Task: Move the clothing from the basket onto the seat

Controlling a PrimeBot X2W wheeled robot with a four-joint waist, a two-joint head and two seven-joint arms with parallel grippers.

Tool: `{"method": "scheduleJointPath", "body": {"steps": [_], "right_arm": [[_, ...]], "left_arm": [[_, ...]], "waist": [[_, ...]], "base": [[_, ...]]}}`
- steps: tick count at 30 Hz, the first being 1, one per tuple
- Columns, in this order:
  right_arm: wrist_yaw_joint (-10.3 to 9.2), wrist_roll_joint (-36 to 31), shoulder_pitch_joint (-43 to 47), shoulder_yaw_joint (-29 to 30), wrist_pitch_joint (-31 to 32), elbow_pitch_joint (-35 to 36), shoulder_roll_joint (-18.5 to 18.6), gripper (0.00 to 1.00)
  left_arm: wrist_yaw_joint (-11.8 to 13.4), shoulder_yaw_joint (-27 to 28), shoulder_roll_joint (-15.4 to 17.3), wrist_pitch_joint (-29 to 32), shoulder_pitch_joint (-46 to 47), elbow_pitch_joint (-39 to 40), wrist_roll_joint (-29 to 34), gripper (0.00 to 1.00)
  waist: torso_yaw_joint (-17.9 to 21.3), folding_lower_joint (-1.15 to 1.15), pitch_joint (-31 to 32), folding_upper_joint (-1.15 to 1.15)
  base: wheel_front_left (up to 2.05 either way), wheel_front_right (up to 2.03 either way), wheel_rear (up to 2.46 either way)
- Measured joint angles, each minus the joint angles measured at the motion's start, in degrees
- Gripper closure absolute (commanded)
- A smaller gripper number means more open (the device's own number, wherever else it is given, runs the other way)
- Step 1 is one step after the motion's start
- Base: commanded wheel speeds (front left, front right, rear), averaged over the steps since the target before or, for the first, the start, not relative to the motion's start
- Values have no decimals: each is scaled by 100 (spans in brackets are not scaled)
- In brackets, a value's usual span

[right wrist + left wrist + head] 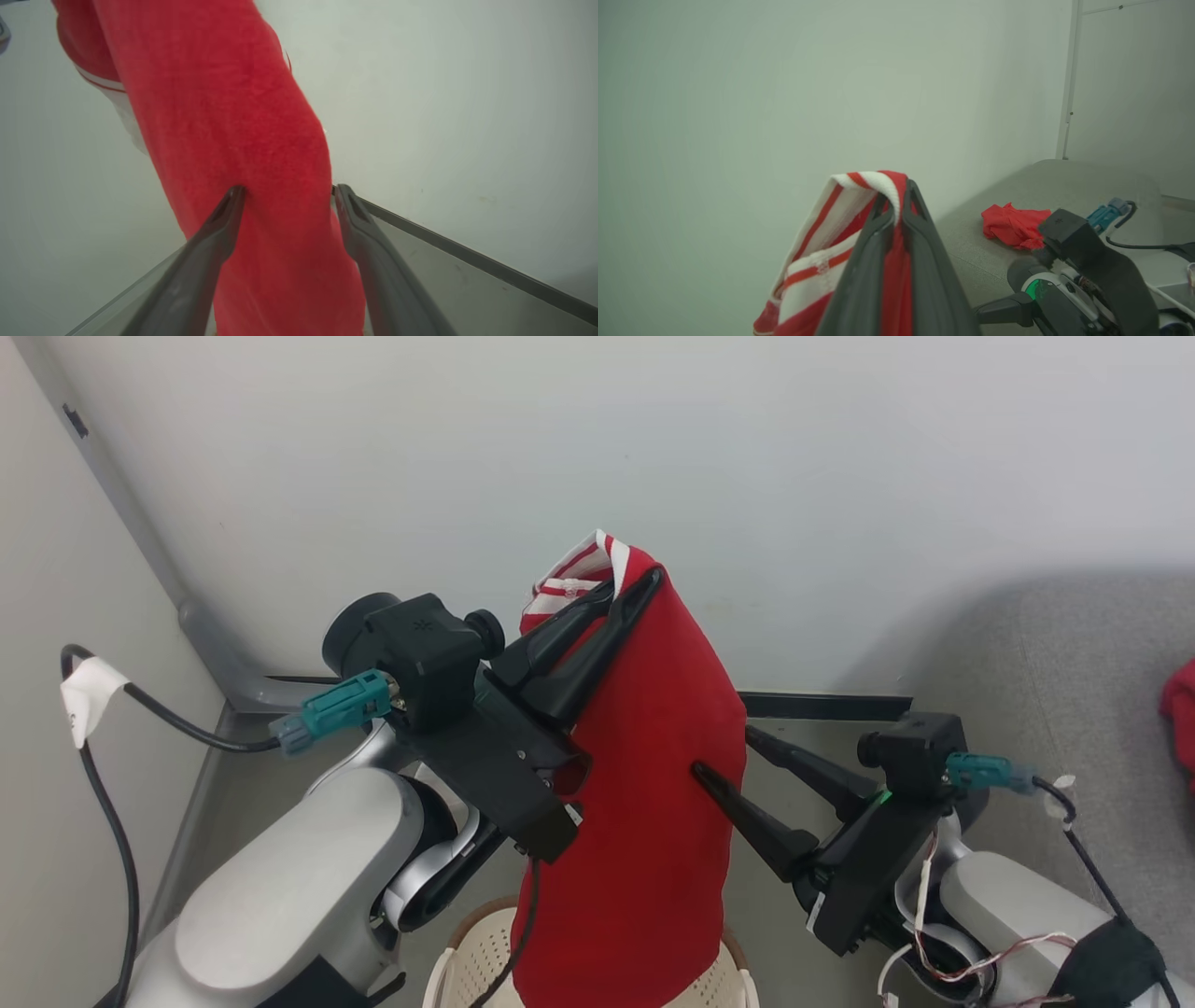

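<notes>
The clothing (pixel 644 756) hangs in a long drape directly over the basket (pixel 459 933). It is pinched at its top by the left gripper (pixel 630 586), whose fingers are closed tight on the striped band. The right gripper (pixel 724 749) is spread wide at mid-height with one finger on either side of the cloth, the tips against it but clamping nothing.

From where I stand I can't tell whether the tail is clear of the rim. I'd gain height first, then swing slowly right toward the seat (pixel 1074 663) so the drape doesn't sway or snag. Closing the right fingers on the middle would steady it.

The fabric looks soft and limp. It is plain bright red down its length, with white bands and thin stripes bunched at the gripped end.

Another red garment (pixel 1181 709) already lies on the grey seat, and this one is best set down beside it. A bare white wall (pixel 840 448) stands behind.
</notes>
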State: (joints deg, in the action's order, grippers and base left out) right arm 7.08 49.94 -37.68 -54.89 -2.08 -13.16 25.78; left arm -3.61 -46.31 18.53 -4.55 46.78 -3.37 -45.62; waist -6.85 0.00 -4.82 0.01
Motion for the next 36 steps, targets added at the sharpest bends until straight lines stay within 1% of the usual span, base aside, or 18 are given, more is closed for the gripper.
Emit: {"method": "scheduleJointPath", "body": {"steps": [3,7,17,21,24,25,26,31,36], "right_arm": [[0,178,-235,-133,38,-102,-4,0],[0,366,-492,-580,212,-245,-42,0],[0,906,-955,-1262,360,-655,-587,0],[0,1081,-1037,-1417,356,-904,-781,0],[0,1134,-1146,-1508,303,-1226,-1005,0],[0,1172,-1163,-1529,293,-1292,-1040,57],[0,1199,-1172,-1556,279,-1345,-1069,100],[0,1271,-1173,-1596,90,-1516,-1129,100],[0,1399,-1177,-1514,-282,-1621,-1105,100]], "left_arm": [[0,0,31,0,-1,1,0,100],[-1,-31,0,0,-1,2,0,100],[-44,-120,-69,11,1,-8,0,100],[-44,-153,-77,14,1,-14,1,100],[-45,-163,-77,15,0,-18,0,100],[-45,-166,-77,15,0,-18,1,100],[-45,-168,-77,15,0,-18,0,100],[-45,-171,-68,16,-1,-25,0,100],[-44,-167,-29,15,-13,-51,0,100]], "waist": [[-18,0,19,0],[-43,0,29,0],[-145,0,52,0],[-183,0,64,0],[-201,0,78,0],[-203,0,81,0],[-204,0,84,0],[-191,0,101,0],[-150,0,118,0]], "base": [[0,0,0],[0,0,0],[0,0,0],[0,0,0],[0,0,0],[0,0,0],[0,0,0],[0,0,0],[0,0,0]]}}
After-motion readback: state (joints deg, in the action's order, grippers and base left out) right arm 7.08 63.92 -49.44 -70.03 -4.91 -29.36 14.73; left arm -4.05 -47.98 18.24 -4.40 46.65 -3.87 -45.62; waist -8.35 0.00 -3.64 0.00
